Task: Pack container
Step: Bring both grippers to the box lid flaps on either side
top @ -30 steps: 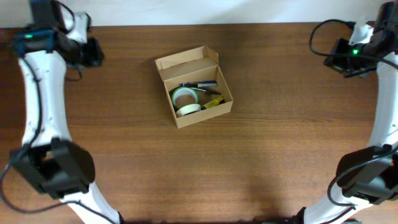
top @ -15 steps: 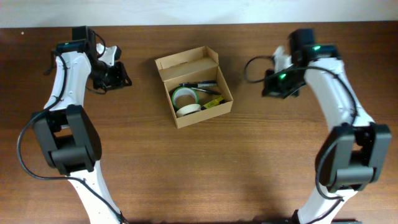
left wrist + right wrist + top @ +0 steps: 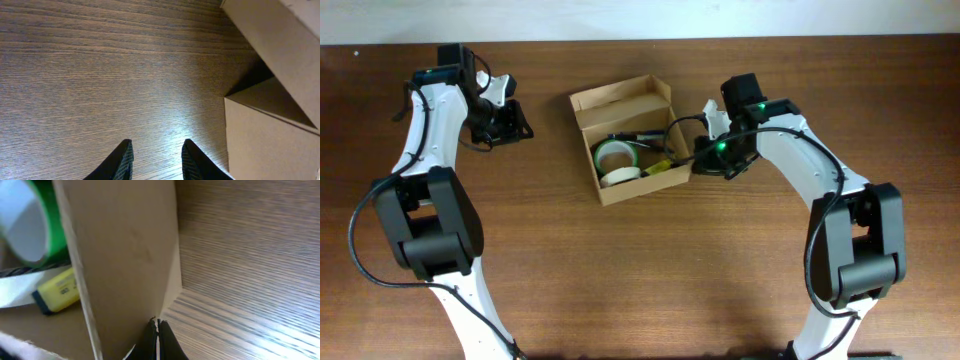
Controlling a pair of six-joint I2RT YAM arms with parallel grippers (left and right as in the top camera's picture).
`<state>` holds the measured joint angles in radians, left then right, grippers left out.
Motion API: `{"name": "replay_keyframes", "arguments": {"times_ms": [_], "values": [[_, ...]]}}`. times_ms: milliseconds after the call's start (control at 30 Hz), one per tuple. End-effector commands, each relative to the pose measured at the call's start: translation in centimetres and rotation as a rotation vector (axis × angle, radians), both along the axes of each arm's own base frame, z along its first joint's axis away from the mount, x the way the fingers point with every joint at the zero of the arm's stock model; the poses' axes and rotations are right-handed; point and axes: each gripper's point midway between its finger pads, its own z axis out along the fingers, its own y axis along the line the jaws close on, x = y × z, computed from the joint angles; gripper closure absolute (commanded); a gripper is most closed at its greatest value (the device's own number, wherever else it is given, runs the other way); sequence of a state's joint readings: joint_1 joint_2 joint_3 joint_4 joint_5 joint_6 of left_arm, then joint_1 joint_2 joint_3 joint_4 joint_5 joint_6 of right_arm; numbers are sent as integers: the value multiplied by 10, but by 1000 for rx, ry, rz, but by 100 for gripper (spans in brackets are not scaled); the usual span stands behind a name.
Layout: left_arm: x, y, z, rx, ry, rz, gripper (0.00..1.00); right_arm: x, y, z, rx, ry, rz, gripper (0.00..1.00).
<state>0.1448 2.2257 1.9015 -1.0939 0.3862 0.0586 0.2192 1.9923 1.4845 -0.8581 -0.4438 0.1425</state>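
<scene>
Container point(image 3: 657, 182): a plain tan cardboard box, sitting on the bench point(image 3: 620, 280) a little behind its middle, with the hinged flap lid point(image 3: 620, 98) standing open at the back and leaving the interior exposed. Contents are lying loose inside: a green tape roll point(image 3: 615, 154), a white tape roll point(image 3: 620, 177) just in front of it, a yellow highlighter point(image 3: 661, 167) against the right wall, and dark pens point(image 3: 640, 136) lying across the back. Right arm point(image 3: 800, 170): reaching in from the right, with the right jaws pressed fully together and carrying nothing. In the right wrist view their fingertips point(image 3: 163, 341) are sitting low at the outside of the box wall point(image 3: 125, 255), at or just beside its corner; actual contact cannot be told. Pinched to one narrow point like this, they are probably meant for nudging or bracing the box, not for picking anything up. Left arm point(image 3: 425, 110): holding off to the left of the container, well apart from it. The left jaws are standing narrowly parted over bare wood with nothing between them, the box side point(image 3: 270, 135) showing at the right of the wrist view; they are likely being kept free for the flap. Status, as a judgement: the loading appears finished and the lid is not yet closed.
</scene>
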Motion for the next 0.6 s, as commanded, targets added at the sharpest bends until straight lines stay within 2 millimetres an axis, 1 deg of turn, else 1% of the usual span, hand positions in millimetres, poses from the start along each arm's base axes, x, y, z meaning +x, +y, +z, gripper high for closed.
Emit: {"name": "replay_keyframes", "arguments": {"times_ms": [0, 200, 300, 367, 433, 500, 567], "values": [[0, -3, -1, -16, 6, 7, 69, -8, 18, 1, 63, 25, 29, 96], [0, -3, -1, -17, 5, 6, 69, -13, 31, 9, 147, 39, 61, 96], [2, -3, -1, -16, -1, 6, 69, -12, 29, 8, 133, 36, 57, 96], [5, -4, 0, -17, -18, 3, 69, -4, 16, 4, 84, 23, 14, 96], [15, -11, 4, -42, -64, -10, 69, 8, -6, 1, 38, 16, -75, 96], [26, -23, 9, -97, -114, -29, 69, 23, -23, 4, 60, -3, -143, 96], [34, -33, 9, -155, -134, -16, 69, 33, -35, 11, 132, 2, -213, 96]]}}
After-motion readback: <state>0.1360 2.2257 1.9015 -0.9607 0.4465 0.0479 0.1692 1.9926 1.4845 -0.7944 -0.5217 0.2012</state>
